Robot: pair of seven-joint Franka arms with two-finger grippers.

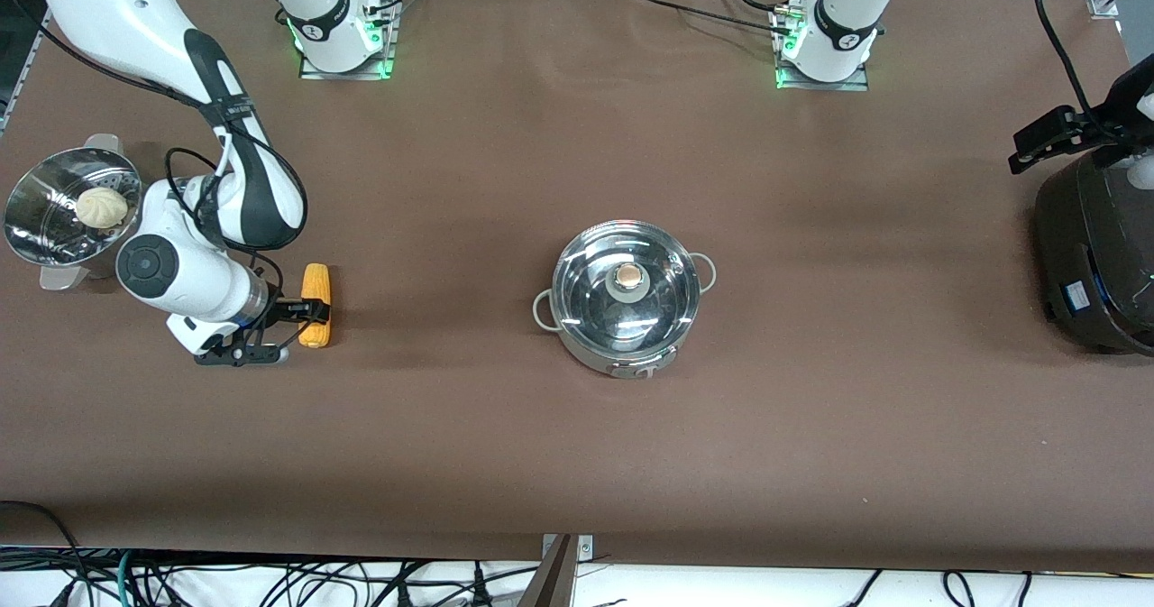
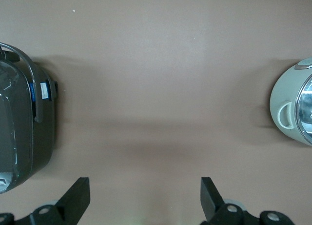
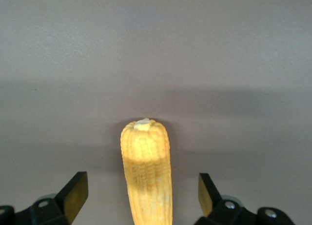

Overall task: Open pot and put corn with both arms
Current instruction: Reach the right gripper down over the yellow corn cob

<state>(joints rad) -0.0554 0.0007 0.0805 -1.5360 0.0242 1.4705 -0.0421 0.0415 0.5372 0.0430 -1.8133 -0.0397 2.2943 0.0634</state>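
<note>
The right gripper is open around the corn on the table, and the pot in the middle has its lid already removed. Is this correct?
Not entirely. The lid is on the pot, its beige knob at the centre, as the front view shows. The right gripper is open, but not yet around the corn, which lies on the table.

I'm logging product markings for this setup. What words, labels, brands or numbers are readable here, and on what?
No text can be read.
Black cooker: a small blue-and-white label on its side, too small to read.
Pot: a small plate on its wall, blurred, unreadable.
Arm bases: small dark marks on the bands, not legible.
Corn, steamer bowl: no markings.
</note>
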